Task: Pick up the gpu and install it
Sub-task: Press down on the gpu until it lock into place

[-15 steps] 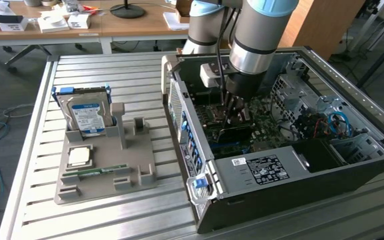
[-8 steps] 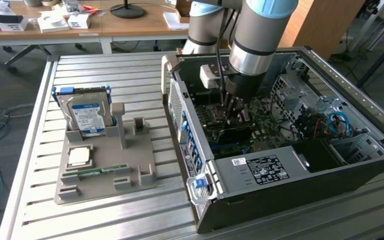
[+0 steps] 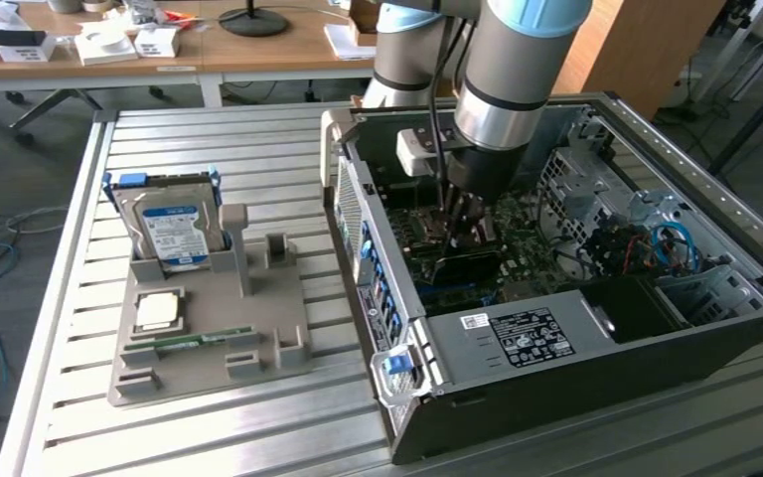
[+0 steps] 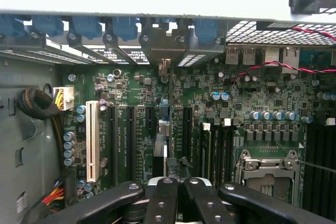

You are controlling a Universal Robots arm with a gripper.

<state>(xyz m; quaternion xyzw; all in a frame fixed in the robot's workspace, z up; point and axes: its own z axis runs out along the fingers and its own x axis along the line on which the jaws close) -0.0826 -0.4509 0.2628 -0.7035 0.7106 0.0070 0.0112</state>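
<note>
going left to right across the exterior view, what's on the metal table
hard drive standing in the grey holder → computer case, opened, with the arm reaching down into it above the motherboard

Arm point(image 3: 515, 70) comes down near-vertical into the open computer case point(image 3: 699, 298), wrist pointing straight at the motherboard point(image 4: 210, 119). Gripper point(image 4: 177, 195) sits low inside the case, just above the board's slots, black fingers point(image 4: 163, 203) pressed together, fully closed.
</note>
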